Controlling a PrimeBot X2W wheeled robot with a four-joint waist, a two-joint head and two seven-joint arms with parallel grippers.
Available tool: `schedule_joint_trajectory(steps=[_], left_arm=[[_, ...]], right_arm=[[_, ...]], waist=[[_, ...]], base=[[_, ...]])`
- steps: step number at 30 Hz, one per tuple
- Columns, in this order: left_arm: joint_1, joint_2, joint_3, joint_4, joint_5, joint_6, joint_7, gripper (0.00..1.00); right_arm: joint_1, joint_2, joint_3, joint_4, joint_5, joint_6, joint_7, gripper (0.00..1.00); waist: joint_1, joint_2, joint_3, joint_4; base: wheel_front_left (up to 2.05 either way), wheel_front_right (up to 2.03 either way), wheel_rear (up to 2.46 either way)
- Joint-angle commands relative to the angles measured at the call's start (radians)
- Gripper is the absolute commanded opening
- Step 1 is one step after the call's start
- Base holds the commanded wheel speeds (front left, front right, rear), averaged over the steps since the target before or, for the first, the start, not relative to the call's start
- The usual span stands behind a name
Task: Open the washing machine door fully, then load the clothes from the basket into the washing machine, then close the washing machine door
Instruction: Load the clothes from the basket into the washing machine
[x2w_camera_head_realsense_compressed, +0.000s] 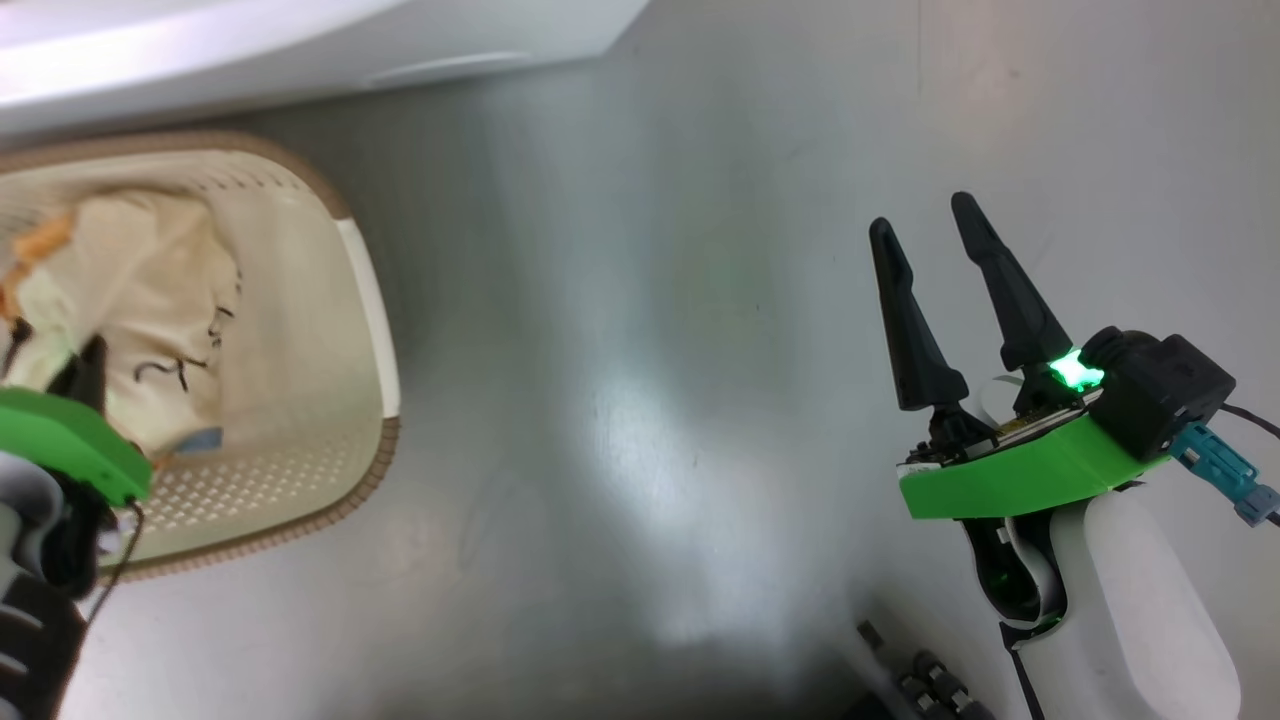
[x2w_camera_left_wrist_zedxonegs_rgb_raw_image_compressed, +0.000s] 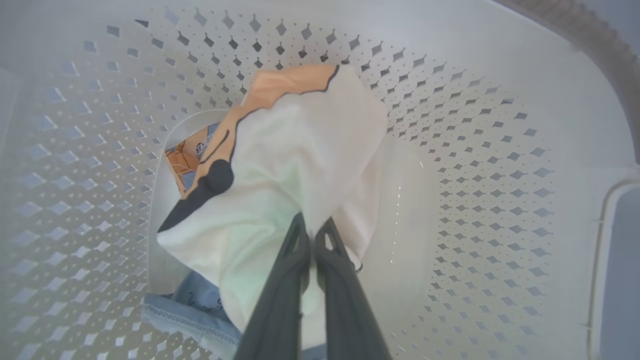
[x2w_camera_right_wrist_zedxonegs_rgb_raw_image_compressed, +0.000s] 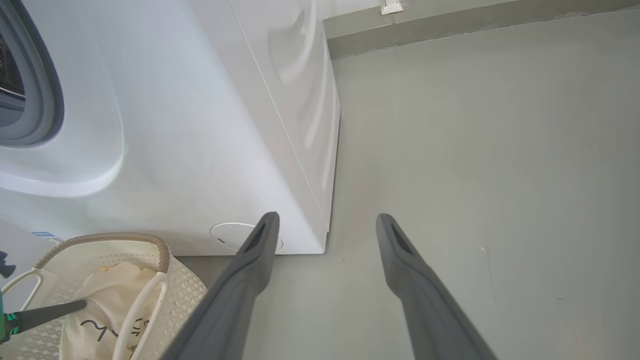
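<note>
Your left gripper (x2w_camera_left_wrist_zedxonegs_rgb_raw_image_compressed: 314, 224) has its fingers pinched together on the cream garment (x2w_camera_left_wrist_zedxonegs_rgb_raw_image_compressed: 300, 160) inside the basket (x2w_camera_left_wrist_zedxonegs_rgb_raw_image_compressed: 475, 150); your right gripper (x2w_camera_head_realsense_compressed: 922, 213) hangs spread wide, empty, above the floor (x2w_camera_head_realsense_compressed: 650, 300).

Glossy grey floor (x2w_camera_head_realsense_compressed: 640, 400), darker grey skirting (x2w_camera_right_wrist_zedxonegs_rgb_raw_image_compressed: 450, 27) along its far edge, small white fitting (x2w_camera_right_wrist_zedxonegs_rgb_raw_image_compressed: 391, 7) above it.
</note>
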Motion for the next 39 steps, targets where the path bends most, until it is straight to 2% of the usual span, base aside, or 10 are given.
schedule_joint_trajectory(steps=[1,5,9,17,28,39], left_arm=[[0.042,0.043,0.028,-0.006,-0.012,-0.001,-0.013,0.0],[0.078,0.043,0.043,-0.042,-0.022,-0.001,-0.018,0.0],[0.115,0.043,0.113,-0.101,0.015,-0.001,-0.019,0.0],[0.242,0.02,0.307,-0.227,0.18,-0.001,-0.019,0.0],[0.444,-0.053,0.544,-0.438,0.425,-0.001,-0.019,0.0],[0.647,-0.118,0.699,-0.675,0.597,-0.001,-0.019,0.0]], right_arm=[[0.017,-0.001,0.017,-0.015,0.004,0.002,-0.005,1.0],[0.023,-0.009,0.014,0.007,0.013,0.002,-0.005,1.0],[0.039,-0.02,0.006,0.03,0.022,0.002,-0.005,1.0],[0.086,-0.048,-0.006,0.063,0.045,0.002,-0.005,1.0],[0.177,-0.089,-0.031,0.091,0.071,0.002,-0.005,1.0],[0.272,-0.117,-0.058,0.097,0.089,0.002,-0.005,1.0]], waist=[[0.0,0.0,-0.04,0.019],[0.0,0.0,-0.1,0.033],[0.0,0.0,-0.17,0.05],[0.0,0.0,-0.31,0.07],[0.0,0.0,-0.474,0.09],[0.0,0.0,-0.592,0.104]], base=[[0.0,0.0,0.0],[0.0,0.0,0.0],[0.0,0.0,0.0],[0.0,0.0,0.0],[0.0,0.0,0.0],[0.0,0.0,0.0]])
